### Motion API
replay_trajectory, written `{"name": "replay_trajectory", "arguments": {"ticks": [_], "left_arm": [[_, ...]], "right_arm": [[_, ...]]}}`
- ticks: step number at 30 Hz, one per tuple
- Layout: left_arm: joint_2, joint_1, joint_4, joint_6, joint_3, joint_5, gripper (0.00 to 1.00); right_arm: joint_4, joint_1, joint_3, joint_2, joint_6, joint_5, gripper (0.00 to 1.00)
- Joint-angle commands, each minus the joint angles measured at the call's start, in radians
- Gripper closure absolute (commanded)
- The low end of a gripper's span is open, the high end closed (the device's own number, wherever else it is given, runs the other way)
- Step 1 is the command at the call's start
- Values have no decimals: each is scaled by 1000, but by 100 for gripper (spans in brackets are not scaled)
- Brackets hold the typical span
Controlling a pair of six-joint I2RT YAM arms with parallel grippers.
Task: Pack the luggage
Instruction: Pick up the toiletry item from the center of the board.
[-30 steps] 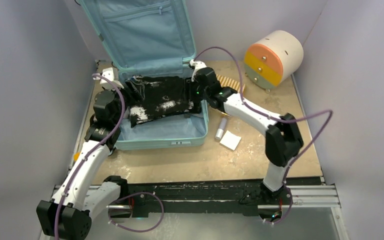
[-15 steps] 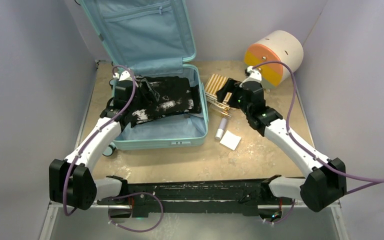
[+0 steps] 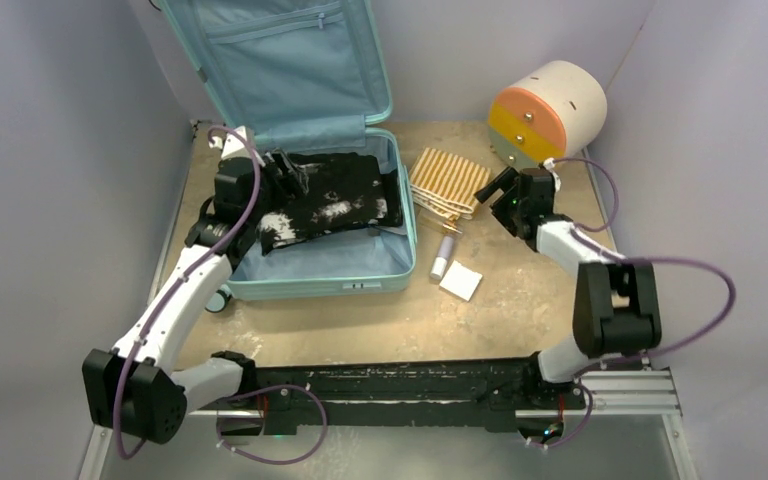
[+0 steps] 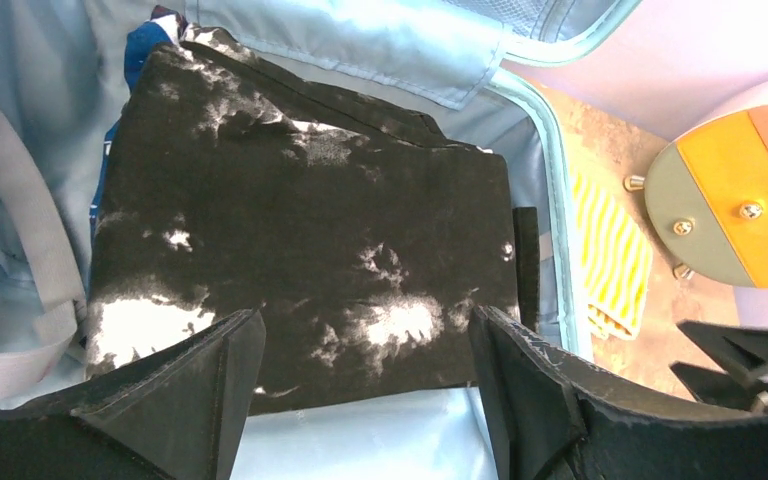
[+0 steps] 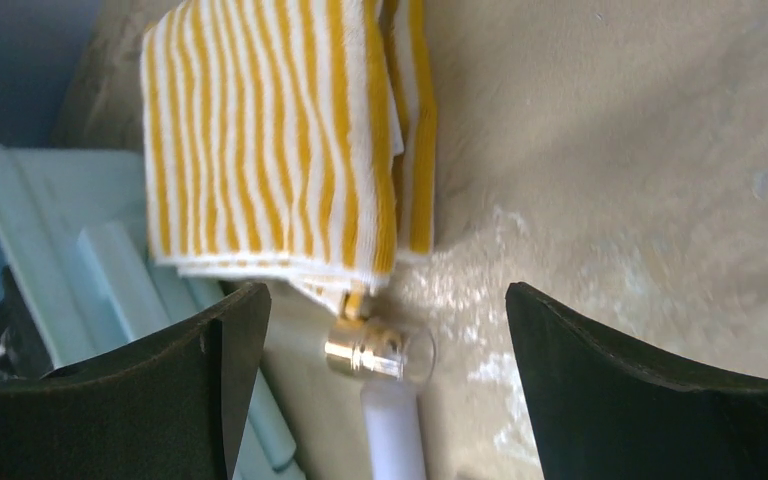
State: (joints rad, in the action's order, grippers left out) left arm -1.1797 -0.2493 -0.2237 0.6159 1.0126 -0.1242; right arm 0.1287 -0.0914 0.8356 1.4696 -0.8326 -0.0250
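1. Overhead, a mottled beige tabletop (image 3: 360, 325) filled a small booth with plain pale grey-lilac walls (image 3: 60, 150) on the left, back and right.
2. A black metal rail (image 3: 400, 380) ran along the near edge of the tabletop, with both arm bases mounted on it.
3. The luggage (image 3: 280, 70), a pale teal hard-shell suitcase, lay open at the back left of the tabletop. Its lid stood up against the back wall, showing a matching lining with a zip pocket.
4. A folded black garment with white blotches (image 3: 330, 200) lay inside the lower half, covering most of the far part of the lining.
5. The left gripper (image 4: 365, 320) hovered over the left end of the garment. Its jaws were spread apart and held nothing.
6. Just right of the suitcase, a folded yellow-and-white striped towel (image 3: 447, 180) lay flat on the tabletop.
7. A small clear-and-gold vial and a lilac-and-white tube lay just in front of the towel, and a white square packet (image 3: 461, 281) lay beside them.
8. The right gripper (image 5: 385, 300) hung above the tabletop just right of the towel, jaws wide and empty.
9. A round cream drawer unit (image 3: 550, 115) with orange, yellow and green fronts sat at the back right corner.
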Motion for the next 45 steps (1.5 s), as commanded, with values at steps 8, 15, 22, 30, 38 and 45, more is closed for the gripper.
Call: {"name": "replay_trajectory", "arguments": {"ticks": [8, 15, 22, 30, 38, 45], "left_arm": [[82, -2, 23, -62, -28, 14, 22], [93, -2, 40, -51, -33, 72, 22], [110, -2, 37, -54, -34, 55, 22], [116, -2, 44, -48, -40, 56, 22], [116, -1, 47, -40, -45, 60, 22], [124, -1, 55, -22, -50, 86, 22]], "right_arm": [[99, 63, 237, 343, -70, 121, 11], [93, 64, 297, 467, -76, 153, 14], [86, 49, 325, 522, -54, 141, 25], [38, 36, 297, 542, -46, 108, 63], [4, 42, 195, 416, -79, 45, 100], [-18, 65, 29, 207, -106, -11, 100]]}}
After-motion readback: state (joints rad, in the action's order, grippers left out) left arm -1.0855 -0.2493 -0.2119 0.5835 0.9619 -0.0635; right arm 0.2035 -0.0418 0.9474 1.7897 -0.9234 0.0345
